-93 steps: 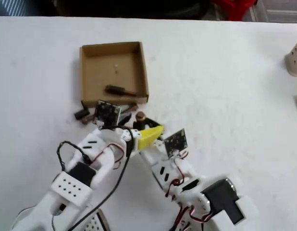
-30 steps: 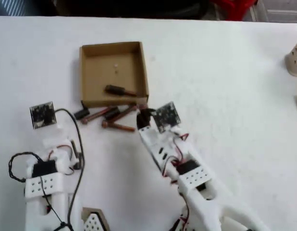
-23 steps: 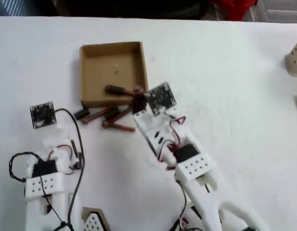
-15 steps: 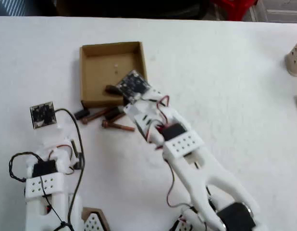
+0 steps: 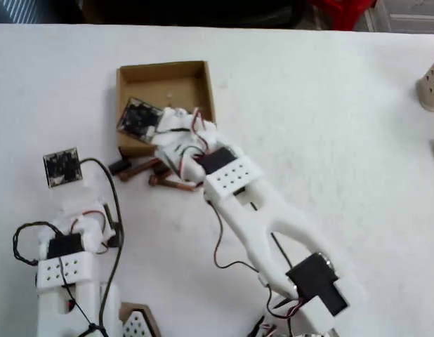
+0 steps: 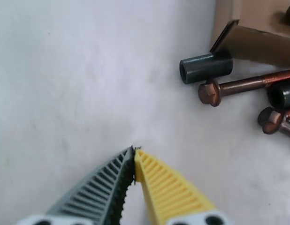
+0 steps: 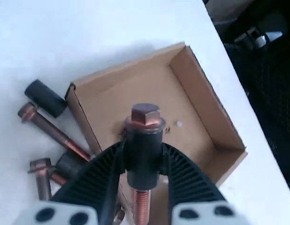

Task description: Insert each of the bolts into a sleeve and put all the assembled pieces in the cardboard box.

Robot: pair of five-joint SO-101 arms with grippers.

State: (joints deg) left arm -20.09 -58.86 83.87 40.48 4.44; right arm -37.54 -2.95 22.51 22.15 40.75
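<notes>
The left hand (image 6: 134, 157) hangs pinched together, empty, over the table (image 6: 65, 70). Beyond it, loose bolts (image 6: 239, 86) and a sleeve (image 6: 206, 68) lie just beside the cardboard box (image 5: 164, 69). Over the box, the right hand (image 7: 144, 146) is clamped on a sleeved bolt (image 7: 146, 117). It looks like stiff, smooth metal, probably weighty, and is best gripped across the sleeve.

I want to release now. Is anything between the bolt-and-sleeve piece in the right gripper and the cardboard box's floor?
Nothing visible does. The right gripper holds the assembled piece above the open cardboard box, and the floor that shows holds no obstacle. The part of the floor under the fingers is hidden.
</notes>
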